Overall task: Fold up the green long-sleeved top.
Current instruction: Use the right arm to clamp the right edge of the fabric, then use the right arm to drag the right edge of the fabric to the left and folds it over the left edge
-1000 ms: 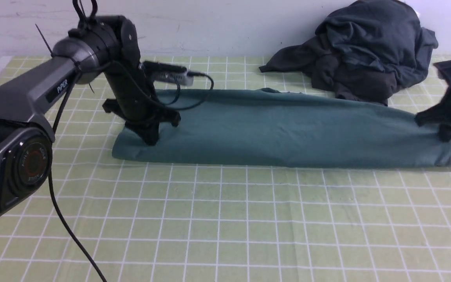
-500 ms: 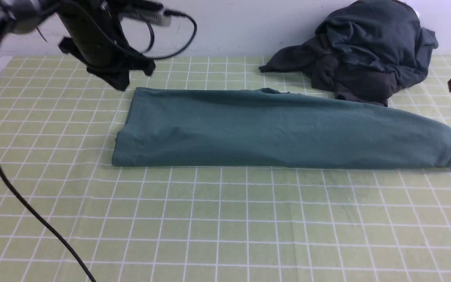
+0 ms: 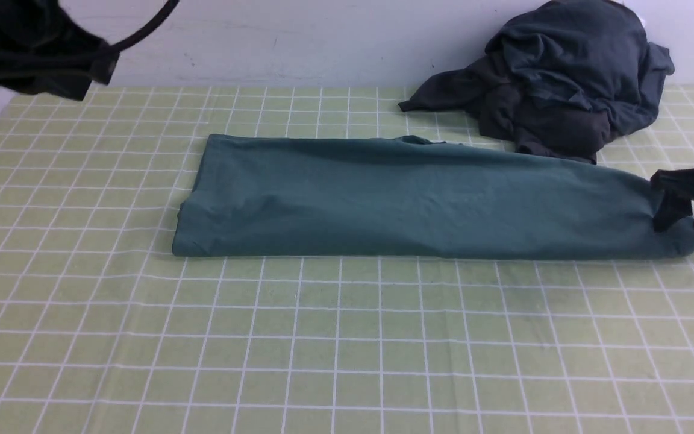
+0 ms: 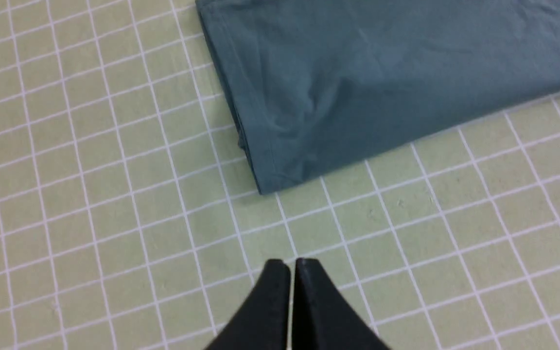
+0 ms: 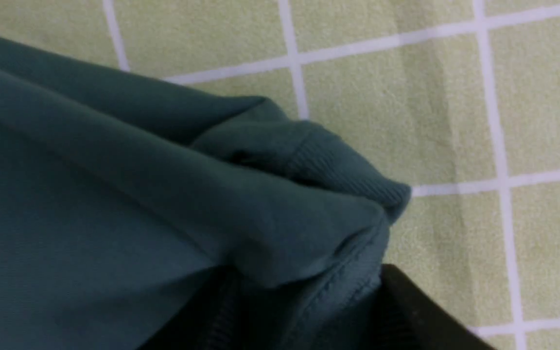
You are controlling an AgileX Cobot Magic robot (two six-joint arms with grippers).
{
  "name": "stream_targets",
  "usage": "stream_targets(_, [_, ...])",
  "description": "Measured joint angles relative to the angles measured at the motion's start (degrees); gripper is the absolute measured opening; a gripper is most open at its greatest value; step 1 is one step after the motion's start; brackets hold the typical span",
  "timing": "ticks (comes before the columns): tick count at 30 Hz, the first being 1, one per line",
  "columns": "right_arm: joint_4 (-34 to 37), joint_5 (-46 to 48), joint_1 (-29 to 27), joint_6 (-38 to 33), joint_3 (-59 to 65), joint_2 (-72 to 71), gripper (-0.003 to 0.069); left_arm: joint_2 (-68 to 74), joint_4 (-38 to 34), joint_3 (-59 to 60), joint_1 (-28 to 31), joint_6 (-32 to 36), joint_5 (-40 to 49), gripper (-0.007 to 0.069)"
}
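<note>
The green long-sleeved top (image 3: 419,199) lies folded into a long flat strip across the middle of the table. My left gripper (image 3: 64,81) hangs high at the far left, away from the top, blurred. In the left wrist view it (image 4: 287,263) is shut and empty above the mat, short of the top's left corner (image 4: 280,160). My right gripper (image 3: 687,222) is down at the top's right end. In the right wrist view its (image 5: 304,272) jaws stand apart with the top's bunched seamed edge (image 5: 309,243) between them and a ribbed cuff (image 5: 338,165) just beyond.
A dark charcoal-grey heap of clothes (image 3: 558,78) sits at the back right against the wall, close behind the top's right part. The table is covered by a green grid-patterned mat (image 3: 347,337). A white wall runs along the back.
My left gripper lifted off the top's left end and moved up and to the left. My right gripper rose off the right end, then came back down onto it.
</note>
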Motion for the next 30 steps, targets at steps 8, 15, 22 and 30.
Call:
stream_targets(8, [-2.62,2.40,-0.11,-7.05,-0.45,-2.92,0.0068,-16.53,9.72,20.76,0.00,-8.96,1.80,-0.0001])
stream_targets(15, [-12.63,3.97,-0.74,-6.98,-3.57,-14.25,0.0068,-32.32,13.21,45.55,0.00,-19.81,-1.65,-0.0001])
stream_targets(22, [-0.45,1.48,6.76,-6.38,-4.69,-22.79,0.0068,-44.46,12.95,60.65,0.00,-24.44,-19.00,-0.0001])
stream_targets(30, [19.17,-8.58,27.09,-7.11,-4.69,-18.07,0.0069,-48.99,13.13,61.04,0.00,-25.07,-22.54,-0.0001])
